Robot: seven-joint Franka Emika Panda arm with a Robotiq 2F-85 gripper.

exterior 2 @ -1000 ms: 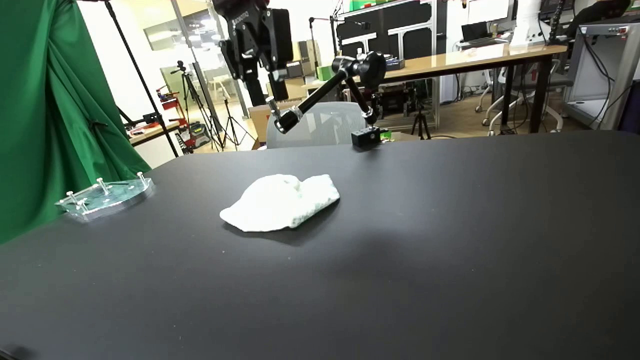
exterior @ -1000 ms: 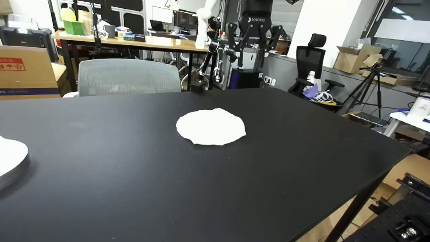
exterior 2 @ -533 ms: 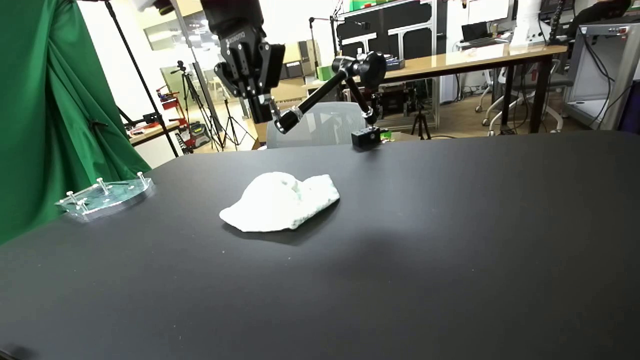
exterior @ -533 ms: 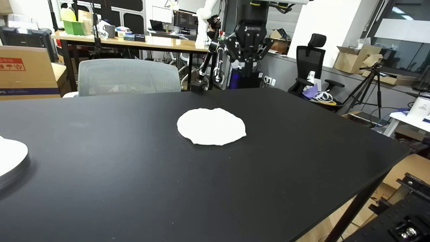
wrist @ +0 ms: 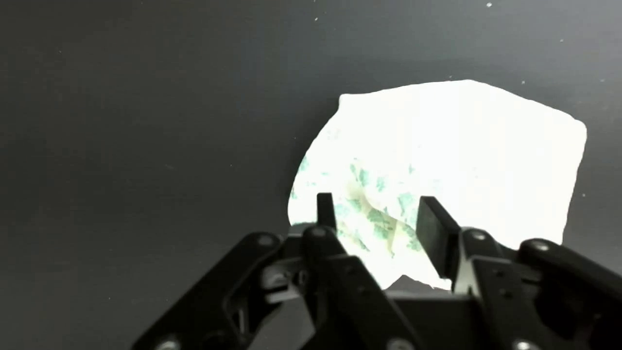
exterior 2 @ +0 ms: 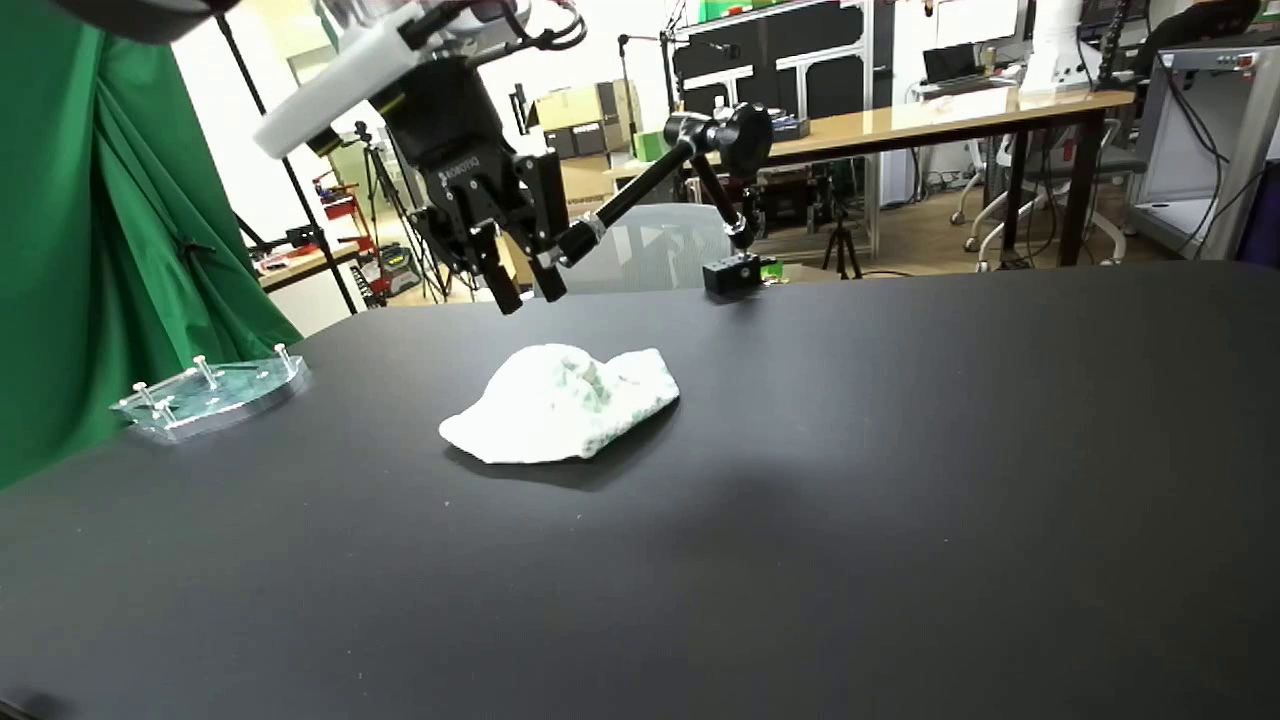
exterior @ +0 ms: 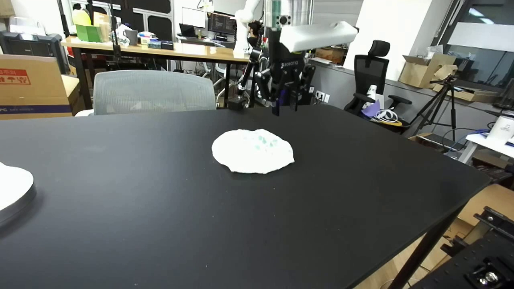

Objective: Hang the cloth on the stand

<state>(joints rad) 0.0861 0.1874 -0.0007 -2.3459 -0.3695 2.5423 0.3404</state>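
Cloth (exterior 2: pixel 545 405): white, green-marked, lay rumpled on the tabletop (exterior 2: pixel 850 550). Tool (exterior 2: pixel 531 298): hung above, clear of the cloth, jaws partway apart — gripped nothing. Cardboard box (exterior: pixel 36 94): stood well beyond the cloth — contents hidden.

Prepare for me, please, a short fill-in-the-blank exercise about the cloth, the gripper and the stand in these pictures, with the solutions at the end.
1. The white cloth shows marks coloured ____.
2. It lies on the ____, not on the articulated stand.
3. With its jaws apart, the Robotiq gripper holds ____.

Missing words: green; table; nothing.
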